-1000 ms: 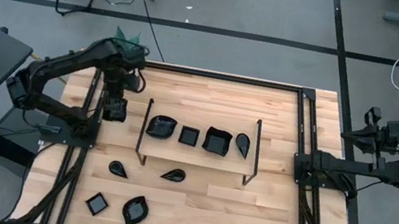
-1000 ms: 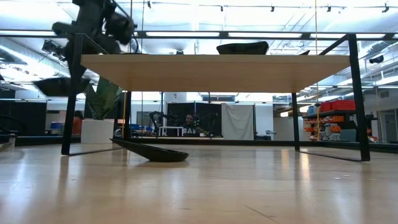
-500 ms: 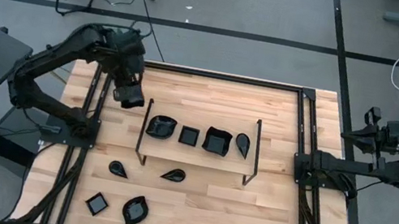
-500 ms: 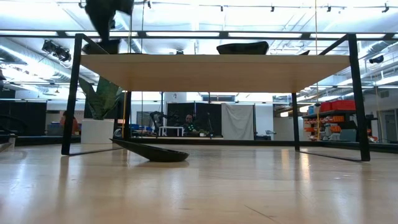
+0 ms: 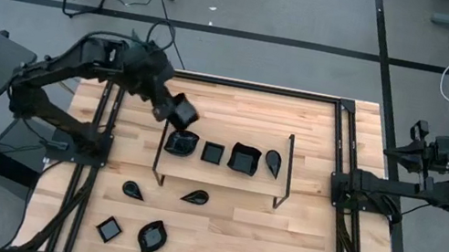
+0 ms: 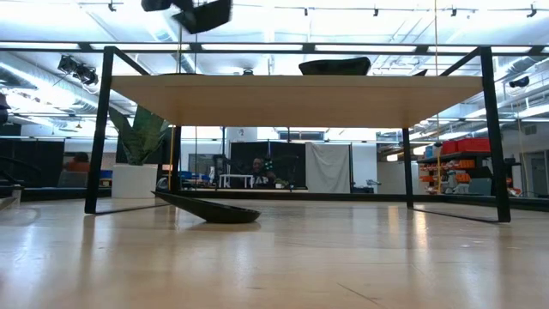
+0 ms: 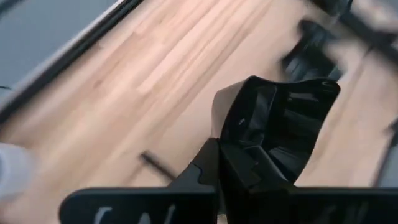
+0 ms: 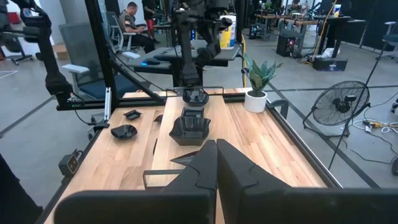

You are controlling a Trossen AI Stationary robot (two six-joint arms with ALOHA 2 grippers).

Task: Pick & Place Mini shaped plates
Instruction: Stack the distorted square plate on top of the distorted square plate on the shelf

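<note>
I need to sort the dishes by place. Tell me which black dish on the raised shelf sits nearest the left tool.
The wavy leaf dish at the shelf's left end. The left tool, holding another black dish, hovers just above it; the square and teardrop dishes sit farther right.

Four cameras: one overhead, one at tabletop level, one on each wrist.

The high view looks straight down on the whole wooden table (image 5: 237,110) and both arms. The low view sits on the tabletop, facing level under the raised shelf (image 6: 300,90) into the room. The left wrist view looks close down at the boards over a held square plate (image 7: 283,121). The right wrist view, off the right edge, looks along the table; it shares the wire frame (image 8: 149,177) with the high view.
</note>
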